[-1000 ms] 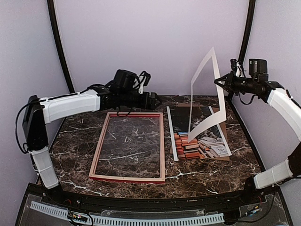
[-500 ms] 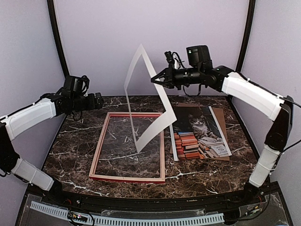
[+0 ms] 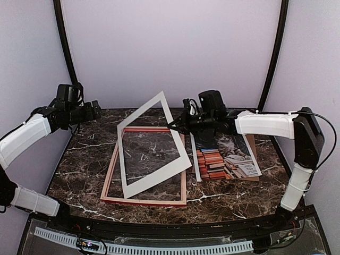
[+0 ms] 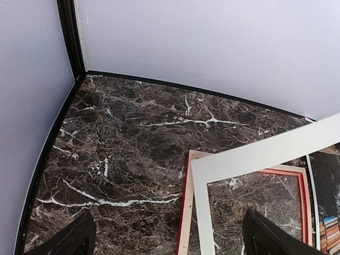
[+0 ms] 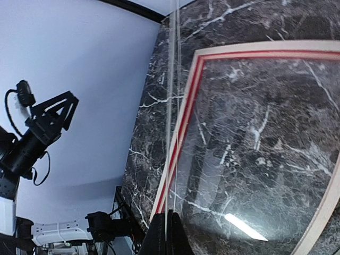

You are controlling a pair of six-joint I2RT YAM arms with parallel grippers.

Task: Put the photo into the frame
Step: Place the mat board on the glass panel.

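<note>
The frame [image 3: 143, 201] lies flat at the table's middle, pale wood side up, with glass in it. My right gripper [image 3: 172, 126] is shut on the right edge of a white cardboard mat [image 3: 139, 110] and holds it tilted low over the frame. In the right wrist view the mat [image 5: 171, 106] shows edge-on between the shut fingers [image 5: 170, 226], above the frame [image 5: 265, 49]. The photo [image 3: 223, 151], a cat with books, lies to the frame's right. My left gripper [image 3: 95, 110] is open and empty, raised at the back left; its view shows the frame's corner [image 4: 186, 223] and the mat [image 4: 255, 154].
A brown backing board [image 3: 248, 133] lies under the photo. Walls close the back and sides, with black corner posts [image 3: 66, 48]. The table's back left corner [image 4: 79, 79] lies below my left gripper.
My right gripper swung the mat left from above the photo and lowered it over the frame. My left arm drew back from the frame's far edge to the back left.
</note>
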